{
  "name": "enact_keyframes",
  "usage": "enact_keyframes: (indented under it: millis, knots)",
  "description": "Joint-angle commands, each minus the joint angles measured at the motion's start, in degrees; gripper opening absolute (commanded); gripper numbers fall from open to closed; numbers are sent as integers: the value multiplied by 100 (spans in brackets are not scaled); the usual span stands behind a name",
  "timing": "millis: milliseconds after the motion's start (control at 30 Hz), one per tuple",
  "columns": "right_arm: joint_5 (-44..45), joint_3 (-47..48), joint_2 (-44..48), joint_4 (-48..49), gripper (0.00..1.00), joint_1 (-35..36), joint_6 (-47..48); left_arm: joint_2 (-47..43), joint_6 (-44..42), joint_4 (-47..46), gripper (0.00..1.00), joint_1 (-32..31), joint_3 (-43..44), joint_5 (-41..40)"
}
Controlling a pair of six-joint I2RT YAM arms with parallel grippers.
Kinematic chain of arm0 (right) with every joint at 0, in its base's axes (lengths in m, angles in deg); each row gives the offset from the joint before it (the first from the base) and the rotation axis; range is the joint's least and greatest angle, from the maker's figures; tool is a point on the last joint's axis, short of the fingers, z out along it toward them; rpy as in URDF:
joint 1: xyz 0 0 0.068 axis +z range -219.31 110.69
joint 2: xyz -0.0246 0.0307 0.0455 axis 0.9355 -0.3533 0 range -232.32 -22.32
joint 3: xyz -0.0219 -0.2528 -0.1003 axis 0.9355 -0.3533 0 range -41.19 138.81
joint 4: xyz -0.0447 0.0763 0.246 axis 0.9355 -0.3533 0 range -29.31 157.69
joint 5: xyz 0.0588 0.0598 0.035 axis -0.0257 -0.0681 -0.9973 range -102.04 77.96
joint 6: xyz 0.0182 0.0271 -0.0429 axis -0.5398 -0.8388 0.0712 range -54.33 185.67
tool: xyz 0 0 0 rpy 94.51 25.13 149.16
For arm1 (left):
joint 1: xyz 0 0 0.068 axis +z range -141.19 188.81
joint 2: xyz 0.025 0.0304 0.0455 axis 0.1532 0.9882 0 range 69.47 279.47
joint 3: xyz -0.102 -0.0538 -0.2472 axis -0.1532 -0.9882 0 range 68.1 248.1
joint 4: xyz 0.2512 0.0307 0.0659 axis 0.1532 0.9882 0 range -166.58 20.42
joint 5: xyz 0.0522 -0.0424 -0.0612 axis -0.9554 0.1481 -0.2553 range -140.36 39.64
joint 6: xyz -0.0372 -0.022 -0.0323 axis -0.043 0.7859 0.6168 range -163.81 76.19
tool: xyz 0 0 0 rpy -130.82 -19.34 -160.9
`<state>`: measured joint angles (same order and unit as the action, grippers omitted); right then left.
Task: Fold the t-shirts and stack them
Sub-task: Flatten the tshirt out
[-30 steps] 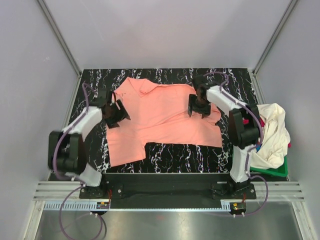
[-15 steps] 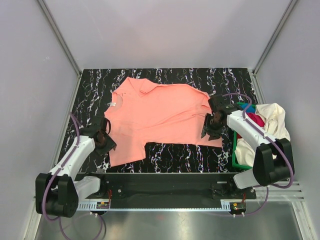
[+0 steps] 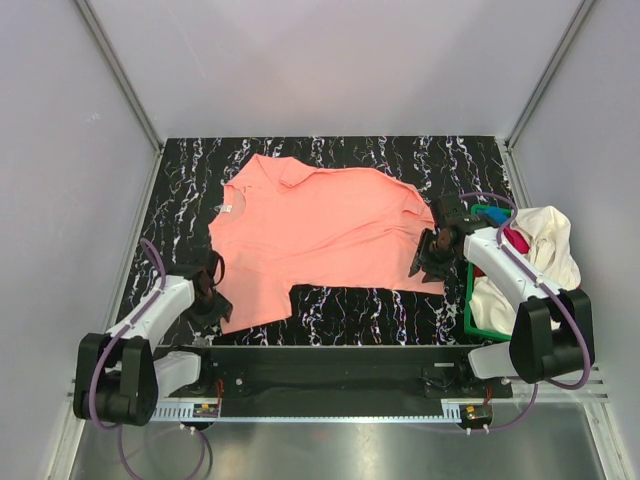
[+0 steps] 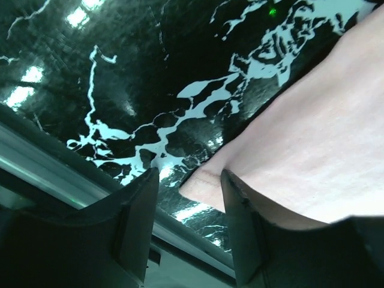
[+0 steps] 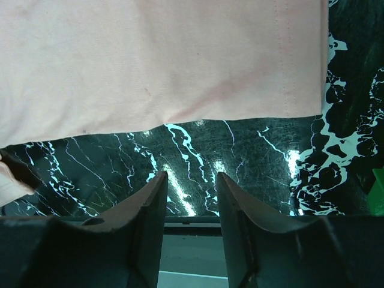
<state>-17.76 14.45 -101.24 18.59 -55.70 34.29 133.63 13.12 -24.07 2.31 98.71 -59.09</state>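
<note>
While the left end effector point(image 3: 208, 292) sits low at the near-left corner of the salmon-pink shirt point(image 3: 320, 230), its fingers are apart, with that corner lying between the tips and nothing clamped. The shirt lies spread mid-table point(image 3: 350, 305). The right end effector point(image 3: 430, 262) is at the shirt's near-right hem, fingers apart over bare table; a cream shirt point(image 3: 545, 260) is heaped in the green basket point(image 3: 468, 305) at far right.

You see a salmon-pink cloth t-shirt point(image 3: 320, 235) spread flat on a black, white-veined marble table point(image 3: 400, 300). The left gripper point(image 3: 208, 295) is at its near left corner and the right gripper point(image 3: 432, 255) is at its near right corner, beside a green plastic basket point(image 3: 475, 325) heaped with cream-white cloth point(image 3: 545, 255).
</note>
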Motion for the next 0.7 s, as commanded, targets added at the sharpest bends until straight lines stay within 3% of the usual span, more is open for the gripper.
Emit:
enact_keyframes:
  millis: [0, 133, 167, 400, 667]
  knots:
    - [-61, -35, 192, 138, 45, -33, -44, 289, 64, -443, 50, 17, -64, 205]
    - [53, -97, 175, 85, 45, -42, -114, 553, 73, -487, 42, 26, 15, 100]
    - [79, -97, 166, 68, 45, -68, -123, 562, 73, -479, 32, 61, 33, 91]
    - [1, -255, 69, 137, 55, -296, -413, 484, -76, -558, 0, 237, 85, 135]
    - [132, -264, -387, 146, 57, -534, -835, -9, -603, -162, 0, 299, 1034, -366]
